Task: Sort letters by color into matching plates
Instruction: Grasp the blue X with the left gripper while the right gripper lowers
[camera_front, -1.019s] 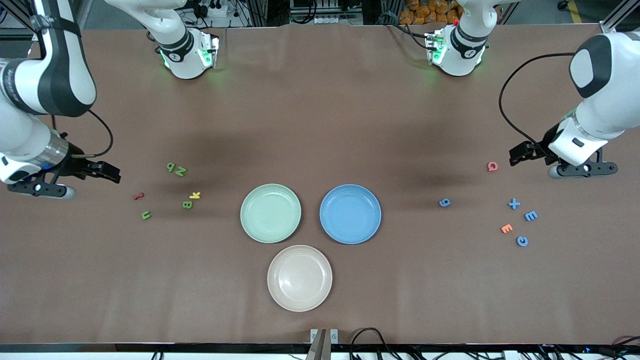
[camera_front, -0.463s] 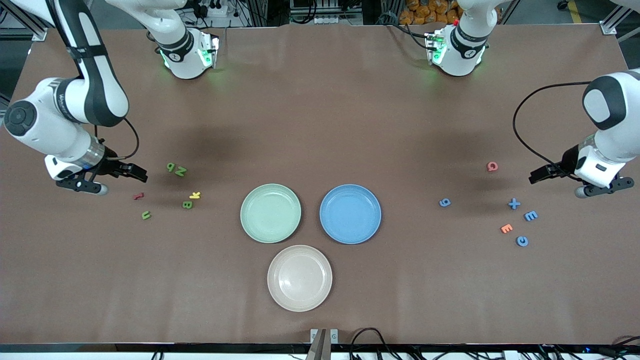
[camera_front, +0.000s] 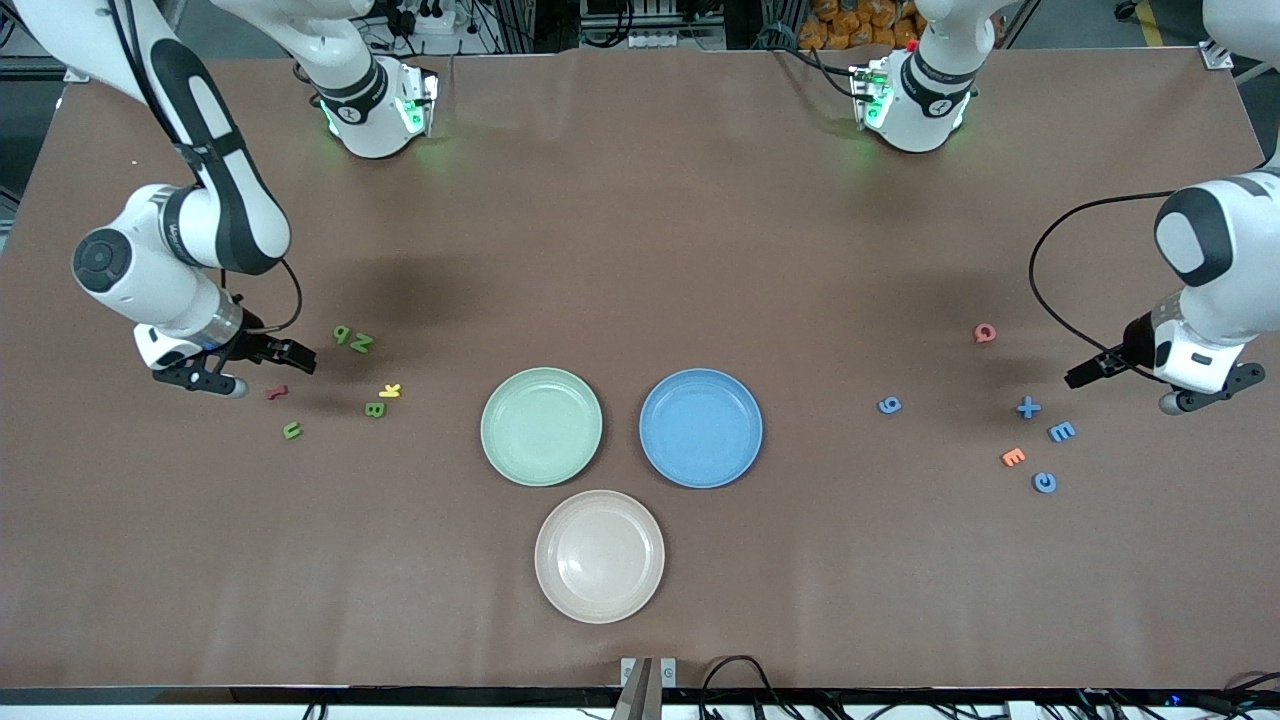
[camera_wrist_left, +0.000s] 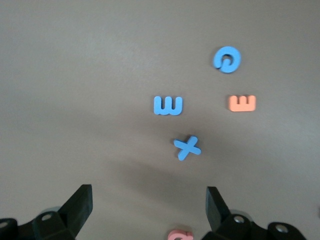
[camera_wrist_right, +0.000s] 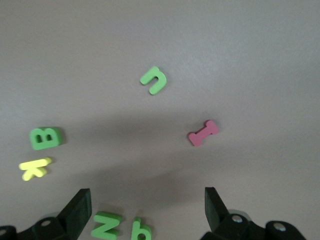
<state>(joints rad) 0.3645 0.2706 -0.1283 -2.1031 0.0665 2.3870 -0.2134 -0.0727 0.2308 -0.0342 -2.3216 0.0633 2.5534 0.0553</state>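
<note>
Both claws hang released: the right gripper (camera_front: 300, 354) over bare table among the green letters, the left gripper (camera_front: 1085, 375) near the blue ones. Mid-table sit the green plate (camera_front: 541, 427) and blue plate (camera_front: 700, 428), both empty. Judging by position, the right arm is nearer the green N (camera_front: 361, 343), which lies just plateward of its fingertips; likewise the blue X (camera_wrist_left: 187, 147) lies close under the left gripper's spread fingers.

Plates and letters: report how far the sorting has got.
Nothing is sorted: the green plate and blue plate are empty. In hand: the right gripper, open, hangs over the green letters; the left gripper, open, over the blue letters. Every letter is left.
</note>
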